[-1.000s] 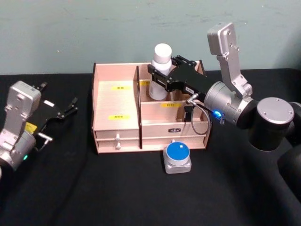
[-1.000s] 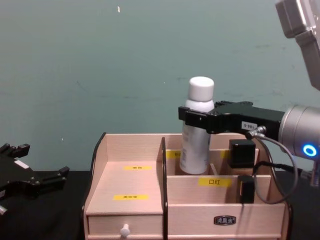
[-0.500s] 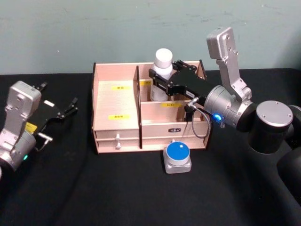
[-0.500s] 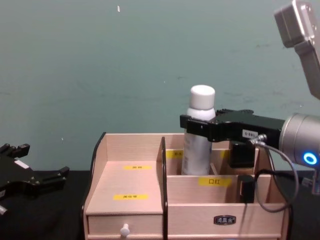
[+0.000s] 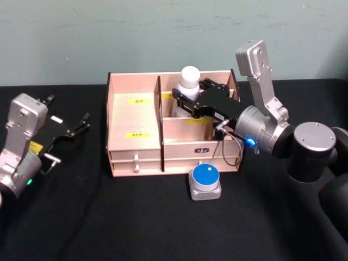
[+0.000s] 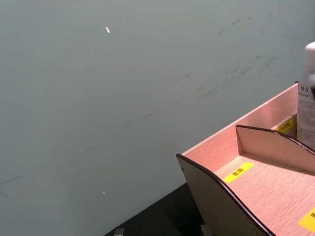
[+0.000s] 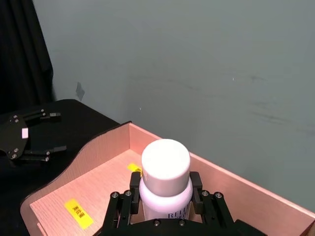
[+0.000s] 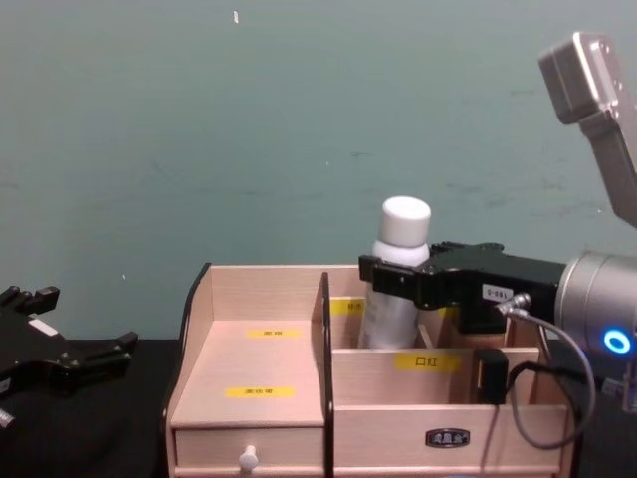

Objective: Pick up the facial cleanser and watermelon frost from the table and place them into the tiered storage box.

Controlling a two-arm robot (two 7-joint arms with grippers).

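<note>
Pinching the facial cleanser (image 5: 190, 76) just under its white cap with the right gripper (image 5: 189, 92), black fingers pressed to either side of the bottle. Reaching in from the right, across the taller back half of the tiered storage box (image 5: 133, 74). Holding the bottle upright in the rear compartment just right of the tall middle divider. Lower part sunk behind the front partition, so cannot tell whether touching the compartment floor. Checked against the chest view: cap and shoulder standing above the rim, body down behind the yellow-labelled partition. Looking down past the cap in the right wrist view, onto the stepped left-hand section of light wood with its yellow labels (image 7: 76, 212). Lying on the black table (image 5: 136, 217) just in front of the box, below its right half and apart from the front face: the watermelon frost (image 5: 205, 181), a small grey case with a round blue top, free of both grippers. Parked well to the left of the box, low over the table: the left gripper (image 5: 69, 107), fingers spread wide, nothing between them. Low in the left section of the box, a small drawer front with a white knob (image 5: 136, 168) — facing the robot.
</note>
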